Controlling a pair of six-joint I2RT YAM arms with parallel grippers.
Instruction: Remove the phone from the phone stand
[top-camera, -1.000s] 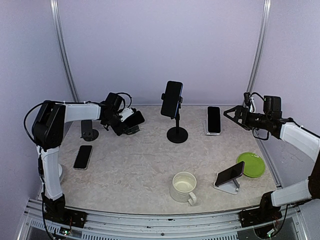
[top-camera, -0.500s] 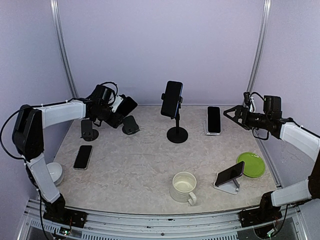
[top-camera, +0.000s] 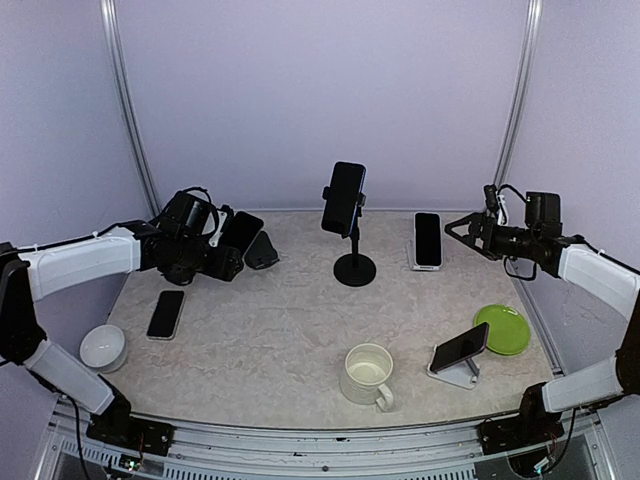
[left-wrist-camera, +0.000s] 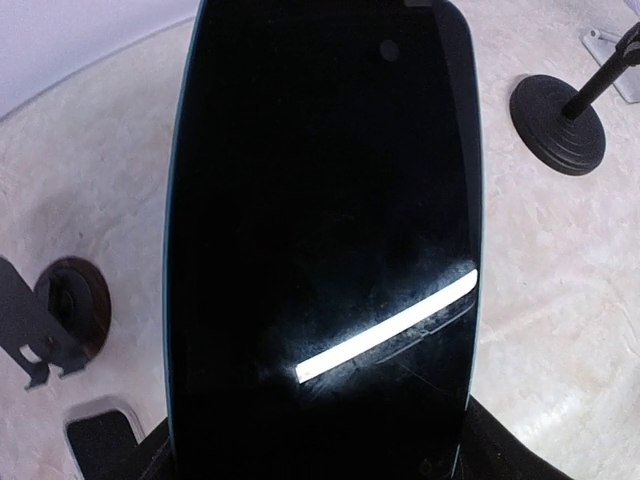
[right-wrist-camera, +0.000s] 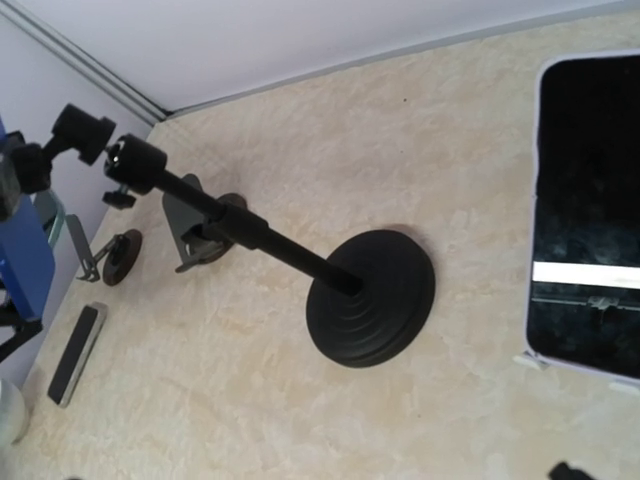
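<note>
Black glossy phone (left-wrist-camera: 320, 230), clamped in the left claw (top-camera: 228, 247), has lifted clear of its dark wedge stand (top-camera: 263, 251), so removal looks done, while the right claw (top-camera: 458, 228) stands apart.

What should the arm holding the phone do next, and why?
Probably lower it gently onto the bare table and let go. The left gripper holds the phone in the air, and it looks lifted clear of the dark stand beside it. So the phone seems to be out and likely just needs a safe flat spot, maybe near the other phone lying there.
</note>
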